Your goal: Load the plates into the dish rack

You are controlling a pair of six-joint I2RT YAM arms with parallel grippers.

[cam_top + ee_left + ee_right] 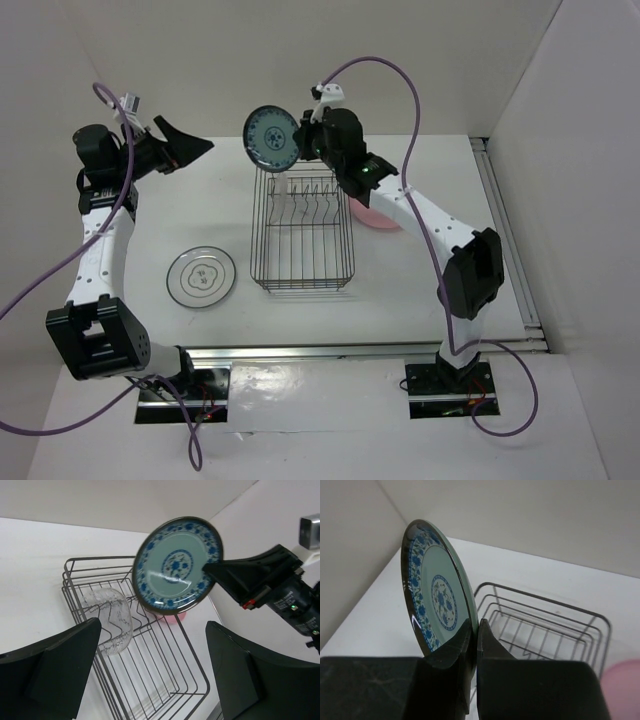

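Observation:
My right gripper [300,140] is shut on the rim of the small teal-blue patterned plate [270,138], holding it upright in the air over the far end of the dish rack [256,230]. In the right wrist view the fingers [462,640] pinch the plate's [437,597] lower edge above the rack [540,599]. My left gripper [195,148] hangs open and empty, high at the far left. A small clear wavy plate [107,620] stands among the rack's [195,652] prongs. The pink plate [377,216] lies right of the rack. The ringed clear glass plate [201,277] lies flat to its left.
The right arm's links stretch over the table right of the rack. White walls close in behind and at both sides. A metal rail [350,350] runs along the near table edge.

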